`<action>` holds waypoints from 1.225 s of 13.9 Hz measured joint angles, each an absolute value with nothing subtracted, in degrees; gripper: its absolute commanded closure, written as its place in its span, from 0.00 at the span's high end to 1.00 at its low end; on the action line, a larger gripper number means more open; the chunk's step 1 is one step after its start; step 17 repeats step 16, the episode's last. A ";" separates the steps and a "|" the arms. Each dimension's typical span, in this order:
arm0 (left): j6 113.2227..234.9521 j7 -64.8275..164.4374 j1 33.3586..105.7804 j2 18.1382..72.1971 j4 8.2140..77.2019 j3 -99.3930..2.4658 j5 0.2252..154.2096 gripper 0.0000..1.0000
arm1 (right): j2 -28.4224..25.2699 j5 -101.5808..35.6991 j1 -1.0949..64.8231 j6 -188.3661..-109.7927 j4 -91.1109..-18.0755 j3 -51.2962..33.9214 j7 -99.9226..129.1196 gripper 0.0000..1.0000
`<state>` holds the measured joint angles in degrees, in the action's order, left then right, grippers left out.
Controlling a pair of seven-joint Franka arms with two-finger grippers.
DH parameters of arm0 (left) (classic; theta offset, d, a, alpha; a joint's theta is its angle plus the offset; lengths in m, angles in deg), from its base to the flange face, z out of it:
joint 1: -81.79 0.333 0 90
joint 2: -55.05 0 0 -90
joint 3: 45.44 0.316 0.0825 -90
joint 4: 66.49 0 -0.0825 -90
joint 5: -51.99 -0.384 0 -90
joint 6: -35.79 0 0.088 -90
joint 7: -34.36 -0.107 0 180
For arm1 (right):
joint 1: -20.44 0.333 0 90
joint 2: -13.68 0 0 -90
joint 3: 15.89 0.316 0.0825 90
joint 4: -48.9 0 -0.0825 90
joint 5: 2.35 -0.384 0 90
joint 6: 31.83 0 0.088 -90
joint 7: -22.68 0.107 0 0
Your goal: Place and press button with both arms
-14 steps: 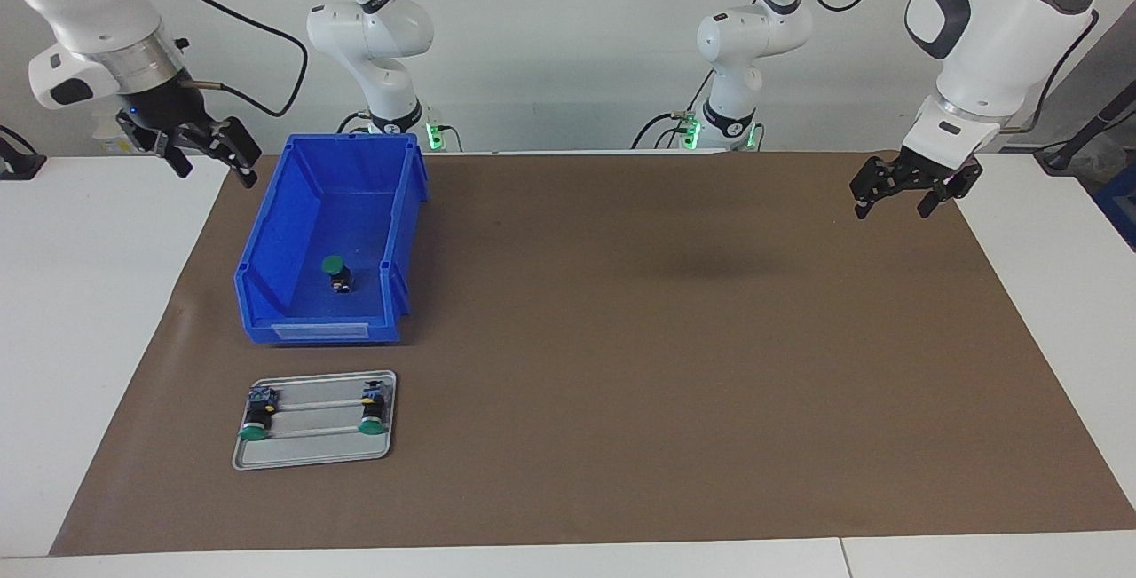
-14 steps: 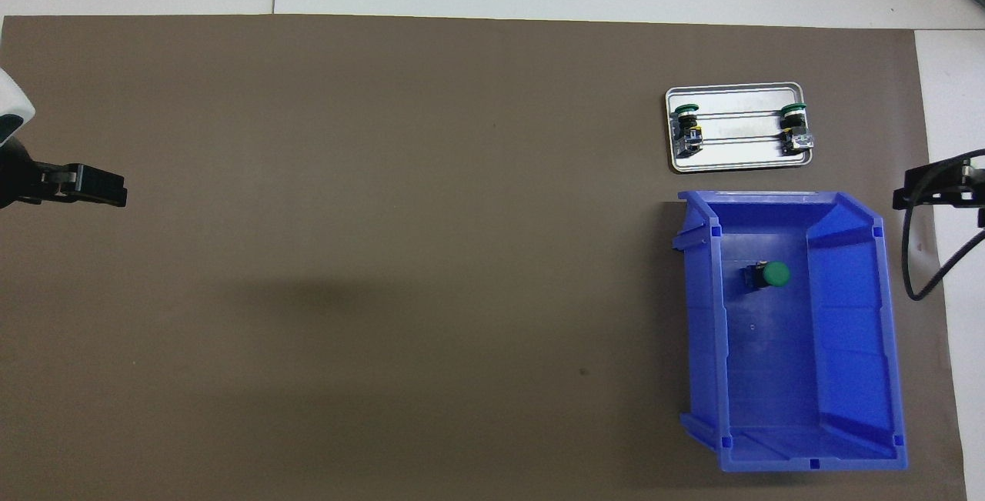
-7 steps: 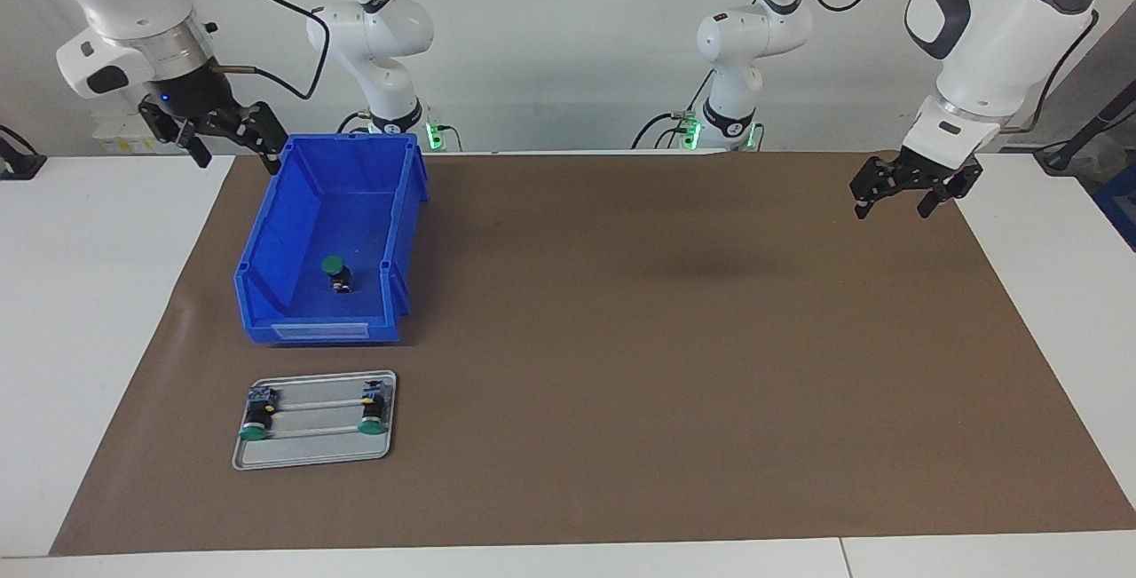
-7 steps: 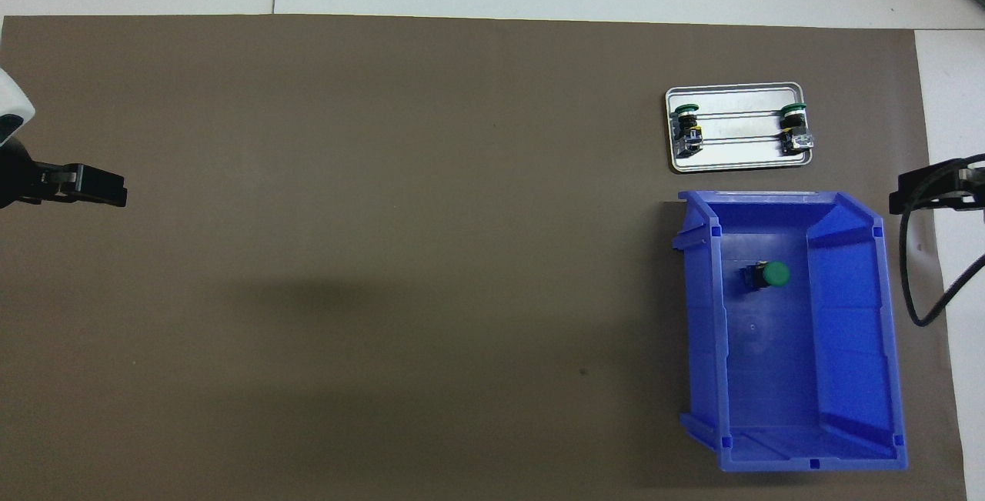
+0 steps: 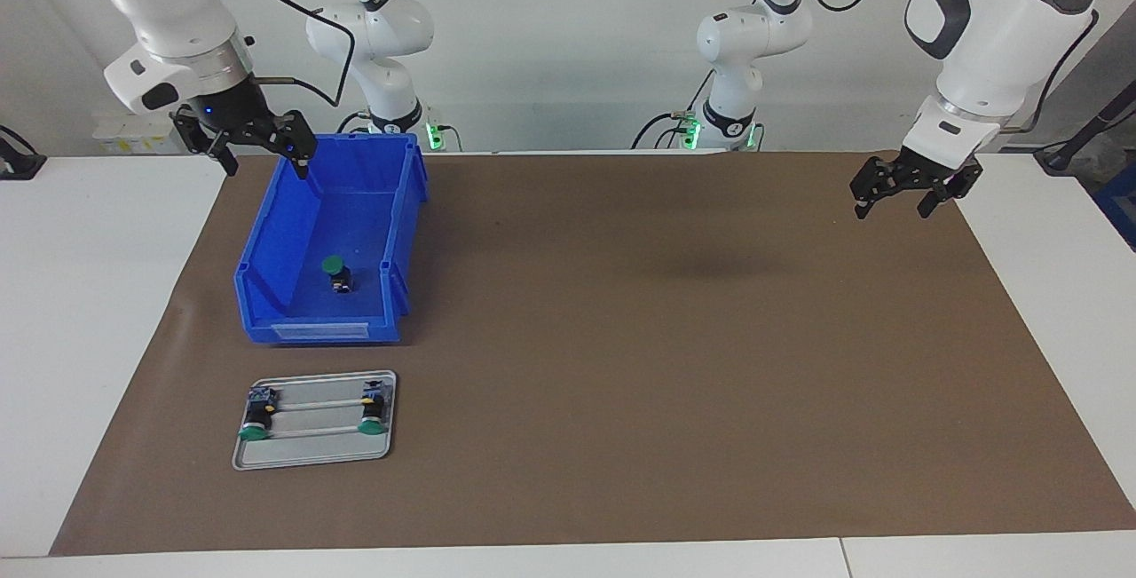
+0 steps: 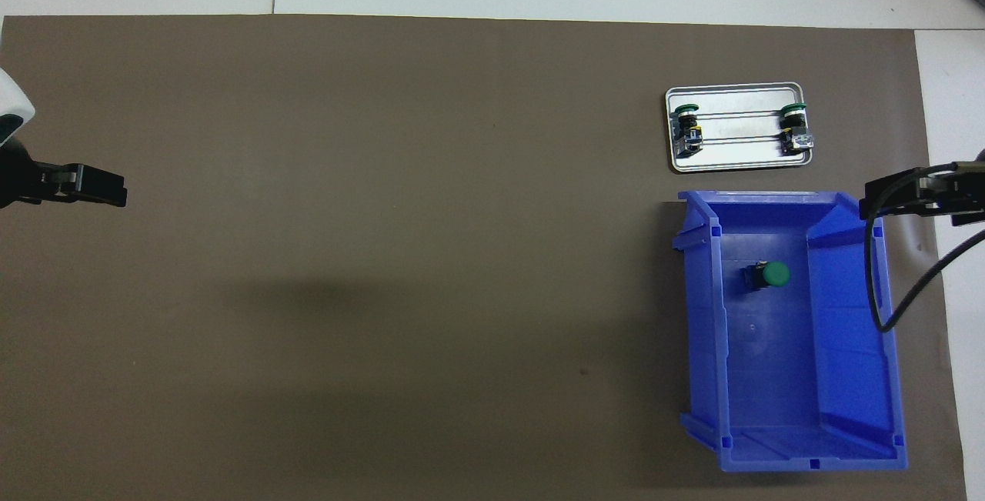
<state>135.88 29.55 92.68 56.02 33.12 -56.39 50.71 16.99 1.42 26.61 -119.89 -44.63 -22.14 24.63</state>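
A green-capped button [image 5: 335, 271] lies on the floor of a blue bin [image 5: 266, 249], also seen in the overhead view [image 6: 770, 275]. My right gripper [image 5: 262, 161] is open and empty, raised over the bin's outer rim at the right arm's end of the table; in the overhead view [image 6: 885, 201] it overlaps that rim. My left gripper [image 5: 892, 205] is open and empty, hovering over the brown mat at the left arm's end, seen from above too [image 6: 100, 187]; that arm waits.
A small metal tray [image 5: 311, 458] with two more green-capped buttons [image 5: 373, 416] on rails lies farther from the robots than the bin; it shows from above too [image 6: 735, 165]. A brown mat [image 5: 666, 338] covers the table's middle. White table surface [image 5: 89, 294] borders it.
My right gripper has moved in from off the mat toward the bin and now hangs over its rim. The left gripper, the button and the tray have not moved.
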 measured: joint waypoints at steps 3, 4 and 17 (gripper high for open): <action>135.88 29.55 92.68 56.02 33.12 -56.39 50.71 1.00 | 17.12 1.44 26.59 -119.75 -44.64 -22.14 24.33 0.99; 135.88 29.55 92.68 56.02 33.12 -56.39 50.71 1.00 | 17.12 1.41 26.59 -119.75 -44.65 -22.14 24.33 0.99; 135.88 29.55 92.68 56.02 33.12 -56.39 50.71 1.00 | 17.81 -0.59 26.07 -118.25 -43.91 -22.16 24.33 0.99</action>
